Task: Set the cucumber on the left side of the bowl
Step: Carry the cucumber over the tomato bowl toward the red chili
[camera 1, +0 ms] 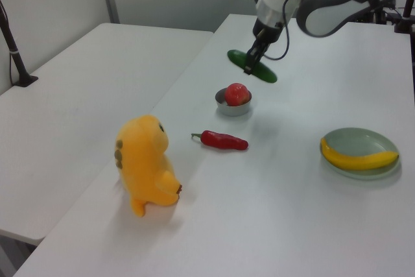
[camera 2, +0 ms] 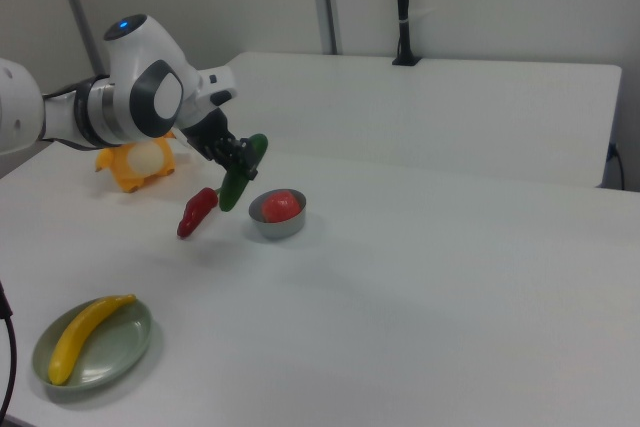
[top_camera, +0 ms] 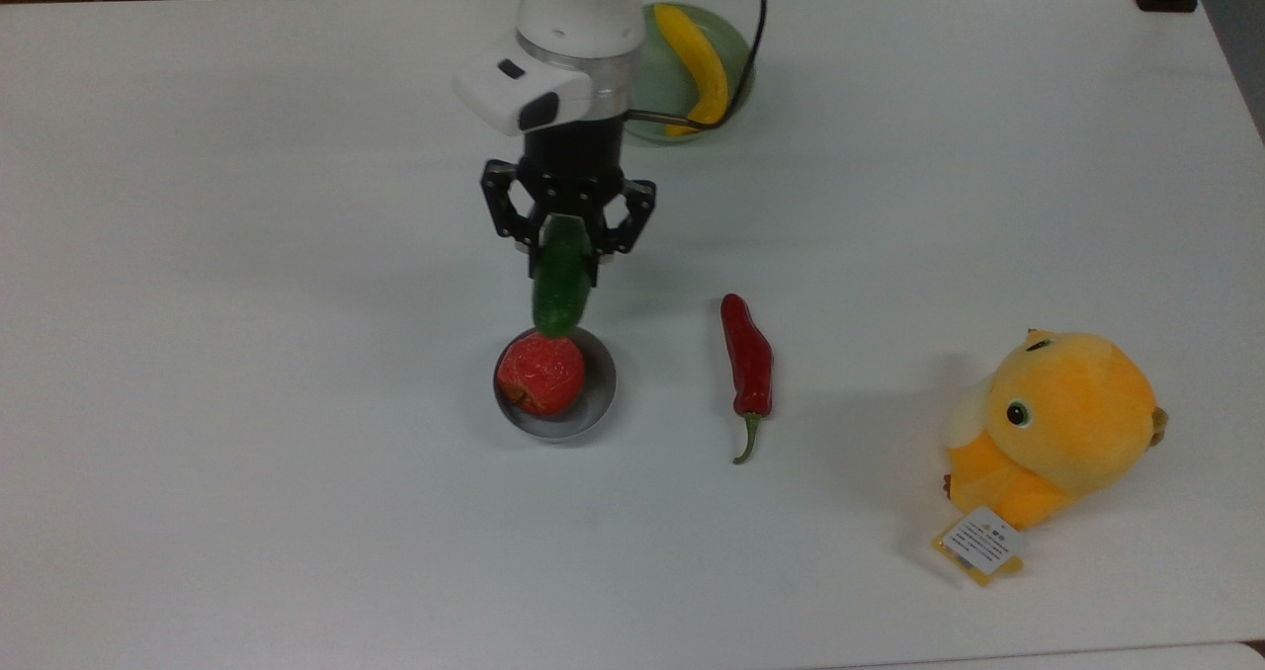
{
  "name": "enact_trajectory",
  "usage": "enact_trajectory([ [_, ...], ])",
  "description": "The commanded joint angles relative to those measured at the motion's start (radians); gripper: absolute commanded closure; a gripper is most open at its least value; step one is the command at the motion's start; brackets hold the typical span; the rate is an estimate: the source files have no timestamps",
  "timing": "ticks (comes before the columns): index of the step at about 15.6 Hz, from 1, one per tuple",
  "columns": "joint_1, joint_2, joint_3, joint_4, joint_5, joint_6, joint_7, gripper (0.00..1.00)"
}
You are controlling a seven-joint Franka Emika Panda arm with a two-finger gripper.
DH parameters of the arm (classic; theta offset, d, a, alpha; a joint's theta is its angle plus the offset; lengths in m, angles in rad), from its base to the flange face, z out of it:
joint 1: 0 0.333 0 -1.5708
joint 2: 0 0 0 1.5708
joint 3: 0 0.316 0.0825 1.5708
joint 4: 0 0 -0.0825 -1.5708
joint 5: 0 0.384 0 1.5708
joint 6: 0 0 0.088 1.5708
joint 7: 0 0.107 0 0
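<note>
1. our gripper (top_camera: pixel 566 240) is clamped on the cucumber (top_camera: pixel 561 280), held in the air above the table, near the bowl (top_camera: pixel 596 403)
2. if we lower here, we risk hitting the apple (top_camera: pixel 541 374) and tipping the bowl

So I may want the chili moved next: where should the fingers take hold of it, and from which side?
Probably at the thick upper body of the chili, coming straight down from above. It lies flat on the table, lengthwise up and down in the top view, so the fingers would close across its width from the top view's left and right. The thin curved stem at its lower end looks too slender to hold.
</note>
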Motion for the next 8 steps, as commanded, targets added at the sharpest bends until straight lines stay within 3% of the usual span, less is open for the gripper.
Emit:
enact_trajectory([
  [1, 0.044, 0.059, -0.001, 0.046, -0.019, 0.026, 0.051, 0.98],
  [8, 0.092, 0.168, 0.001, 0.046, -0.068, 0.187, 0.050, 0.97],
])
